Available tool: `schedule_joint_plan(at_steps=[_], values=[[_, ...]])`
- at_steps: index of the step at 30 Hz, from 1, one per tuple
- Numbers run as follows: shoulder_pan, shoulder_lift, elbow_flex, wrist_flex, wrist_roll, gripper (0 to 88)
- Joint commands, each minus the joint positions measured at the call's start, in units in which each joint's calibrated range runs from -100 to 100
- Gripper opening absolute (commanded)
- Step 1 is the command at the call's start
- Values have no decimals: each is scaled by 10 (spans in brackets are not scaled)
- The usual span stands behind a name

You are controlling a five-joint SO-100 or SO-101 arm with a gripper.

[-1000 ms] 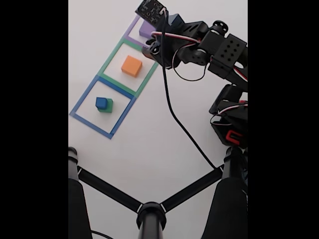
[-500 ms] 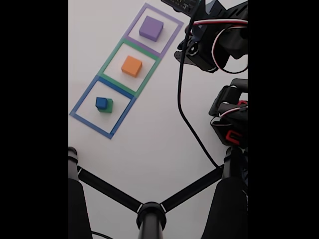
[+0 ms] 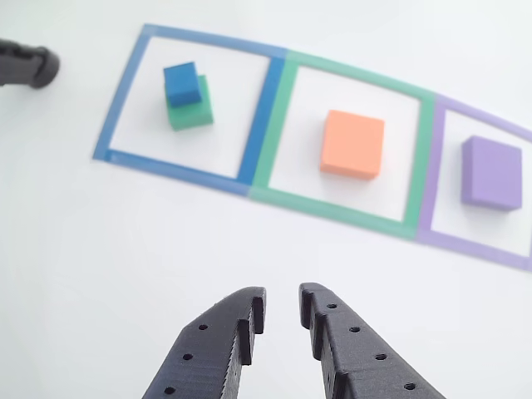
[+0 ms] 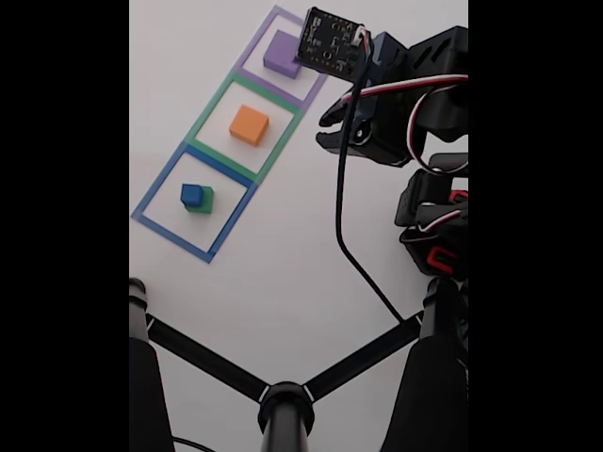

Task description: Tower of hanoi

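The arm swings back left from half a second ago, claw (image 3: 281, 309) empty, fingers narrowly parted above the worktop (image 3: 100, 249). Blue block (image 3: 181, 83) tops green block (image 3: 191, 108); orange block (image 3: 353, 144) and purple block (image 3: 492, 172) sit alone. Open wider, centre squarely over blue before descending.

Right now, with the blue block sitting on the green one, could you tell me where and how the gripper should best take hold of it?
Grip the blue block by two opposite vertical side faces, coming down from above. It stands proud of the green block, so its flat sides are exposed, and nothing crowds it inside the blue tape square. The gripper is slightly open and holds nothing; it probably needs widening first.
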Motion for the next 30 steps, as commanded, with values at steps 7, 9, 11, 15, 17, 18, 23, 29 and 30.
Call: schedule_joint_plan(at_steps=[7,9,11,15,17,18,23,29,30], values=[[-6,-39,321,-352,2,186],[-6,-39,385,-439,2,216],[-9,-35,451,-536,2,243],[-17,-12,581,-758,2,292],[-21,9,615,-828,2,302],[-23,22,626,-859,2,304],[-31,118,664,-1029,2,311],[-32,251,667,-1184,2,309],[-32,272,664,-1206,2,309]])
